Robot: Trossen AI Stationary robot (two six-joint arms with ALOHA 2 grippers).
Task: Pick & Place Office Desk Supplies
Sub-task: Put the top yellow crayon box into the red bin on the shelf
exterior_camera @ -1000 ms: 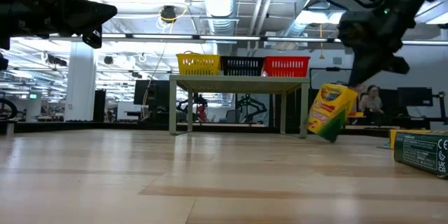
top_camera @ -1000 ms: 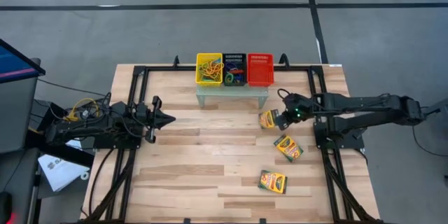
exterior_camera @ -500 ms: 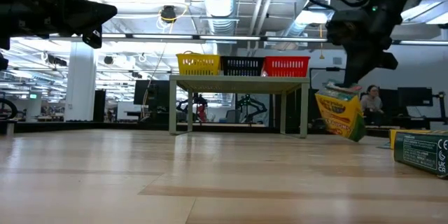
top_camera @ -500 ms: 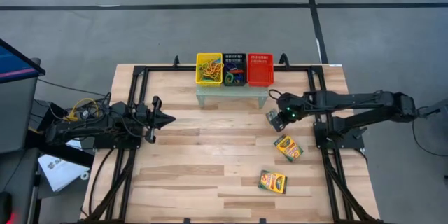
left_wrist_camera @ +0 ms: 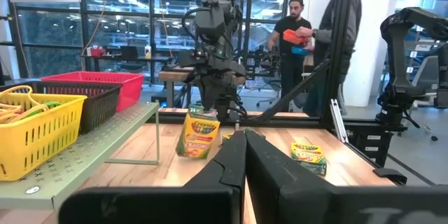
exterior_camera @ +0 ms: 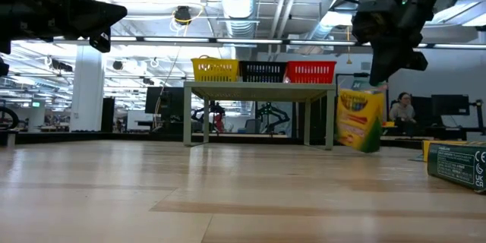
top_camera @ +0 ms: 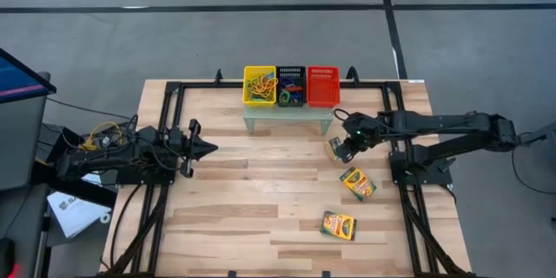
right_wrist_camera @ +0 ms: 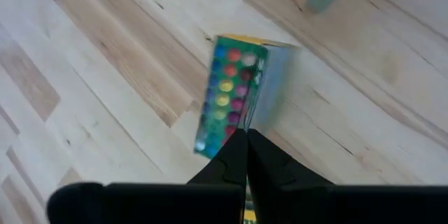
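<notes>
A yellow-and-green crayon box (exterior_camera: 359,120) stands on end under my right gripper (exterior_camera: 374,83), which is shut on its top, just right of the green stand (top_camera: 287,121). In the right wrist view the box (right_wrist_camera: 231,94) shows end-on past the shut fingers. Two more crayon boxes (top_camera: 358,183) (top_camera: 339,225) lie flat on the table's right part. Rubber bands (top_camera: 259,87) fill the yellow basket, and a few lie in the black basket (top_camera: 291,91). My left gripper (top_camera: 209,148) hangs shut above the table's left side, touching nothing. My right gripper pinches the crayon box's upper end (right_wrist_camera: 249,127) between its two fingers. The fingers come from above, slanting down from the table's right side. The box hangs nearly upright below them; whether its lower end (exterior_camera: 364,149) touches the table I cannot tell.
Yellow (top_camera: 260,75), black and red (top_camera: 322,87) mesh baskets sit in a row on the green stand at the far middle. Bare wood spreads over the table's middle and near left. People stand in the room beyond the table (left_wrist_camera: 297,35).
My right gripper has gone up a little and toward the stand, turning as it went, still shut on the crayon box. The box has swung from tilted to nearly upright under the fingers.
</notes>
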